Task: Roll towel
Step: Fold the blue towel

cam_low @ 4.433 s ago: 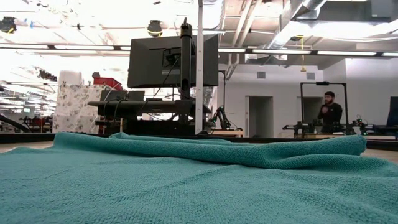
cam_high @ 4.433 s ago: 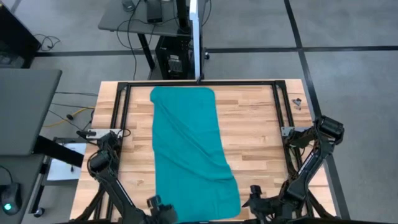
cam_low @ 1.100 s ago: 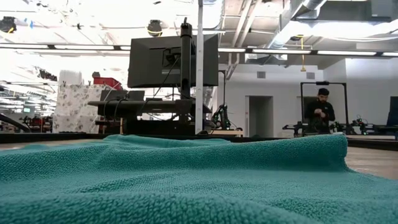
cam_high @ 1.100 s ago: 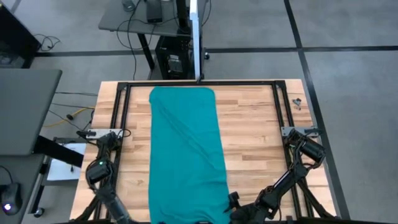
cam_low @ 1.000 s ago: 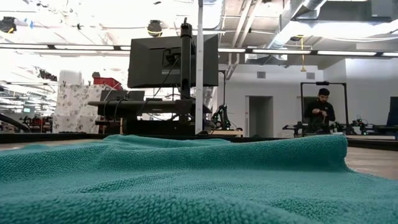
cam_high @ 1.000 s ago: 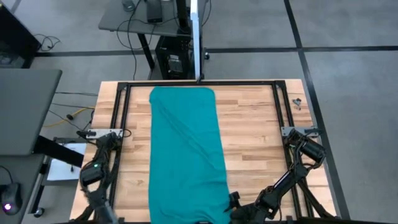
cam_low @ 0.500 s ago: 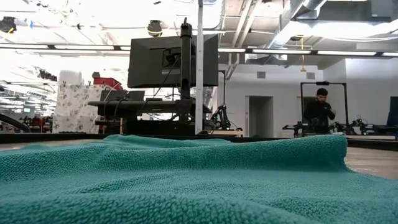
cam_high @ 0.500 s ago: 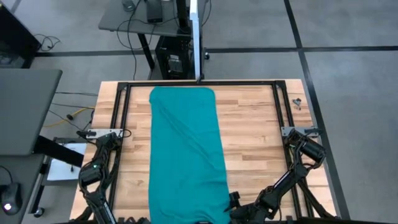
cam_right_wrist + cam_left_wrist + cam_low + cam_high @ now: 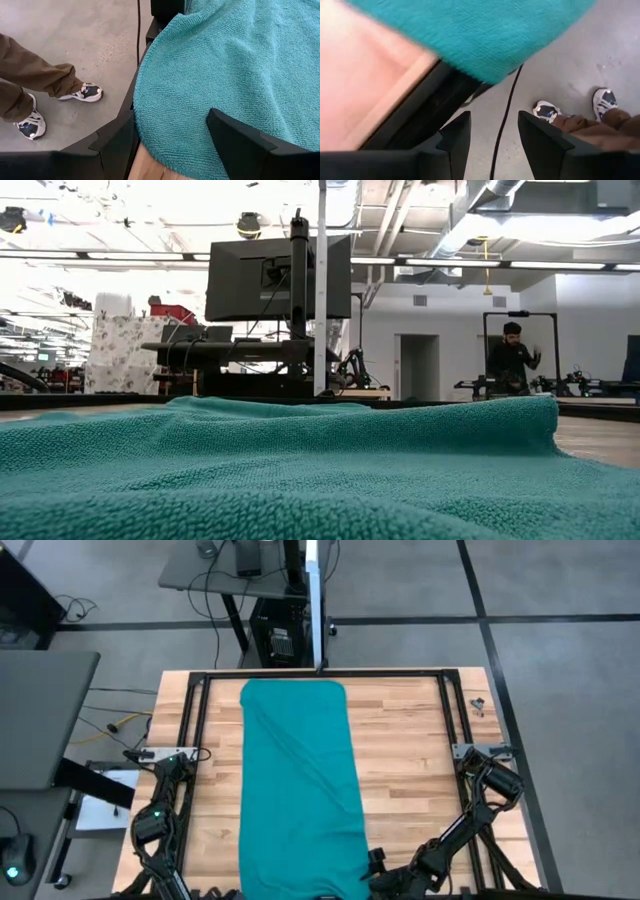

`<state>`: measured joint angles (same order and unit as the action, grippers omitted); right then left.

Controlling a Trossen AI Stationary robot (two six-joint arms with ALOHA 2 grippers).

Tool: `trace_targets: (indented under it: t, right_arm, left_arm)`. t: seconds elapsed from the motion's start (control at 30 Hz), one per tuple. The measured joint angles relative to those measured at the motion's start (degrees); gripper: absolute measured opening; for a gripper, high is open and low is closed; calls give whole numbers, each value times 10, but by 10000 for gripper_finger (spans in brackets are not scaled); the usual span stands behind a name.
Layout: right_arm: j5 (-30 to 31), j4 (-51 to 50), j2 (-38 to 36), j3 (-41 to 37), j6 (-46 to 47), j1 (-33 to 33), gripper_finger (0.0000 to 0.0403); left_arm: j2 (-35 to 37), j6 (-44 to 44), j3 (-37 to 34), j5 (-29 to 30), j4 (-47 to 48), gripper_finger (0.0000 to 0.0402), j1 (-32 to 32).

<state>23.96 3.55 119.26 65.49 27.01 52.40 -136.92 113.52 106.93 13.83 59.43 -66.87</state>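
Towel (image 9: pixel 300 790) first: we are seeing the long teal cloth lying flat down the middle of the wooden bench (image 9: pixel 410 755), its far end by the black frame and its near end draping over the near edge. No roll is showing anywhere along it, so we are judging the rolling as not yet begun; the whole job is lying ahead.

Down at the near edge, the right end effector (image 9: pixel 172 145) is hovering at the towel's near right corner, its fingers (image 9: pixel 240 145) standing wide apart with the corner's hem lying between and under them, nothing pinched. The left end effector (image 9: pixel 492 137) is hanging off the near left corner, fingers apart too and gripping nothing, looking past the cloth's overhang to the floor, where a person's shoes (image 9: pixel 545 110) are showing.

In the low view we are getting a broad sweep of teal pile and, far back in the room, a person (image 9: pixel 512 360) standing.

What is left, as we are reading it: taking hold of the near end and turning it over and over towards the far end.
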Motion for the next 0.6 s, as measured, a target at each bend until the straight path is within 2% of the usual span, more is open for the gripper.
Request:
trace_targets:
  t: [0.1,0.2,0.3,0.37,0.47,0.6]
  right_arm:
    - [1,1,0,0,0,0,248]
    - [6,1,0,0,0,0,248]
    - [12,2,1,0,1,-1,248]
    - [14,4,1,0,2,-1,248]
    - [16,5,1,0,17,-2,248]
    - [21,9,1,-1,30,-3,248]
  left_arm:
    - [0,12,0,4,8,147,-2]
    - [-4,2,-1,64,-6,147,-7]
    - [-15,-45,-2,100,-44,147,-3]
    - [-32,-57,-1,83,-72,147,5]
    - [-37,-43,-1,52,-43,147,11]
    - [-36,-20,1,43,-31,147,16]
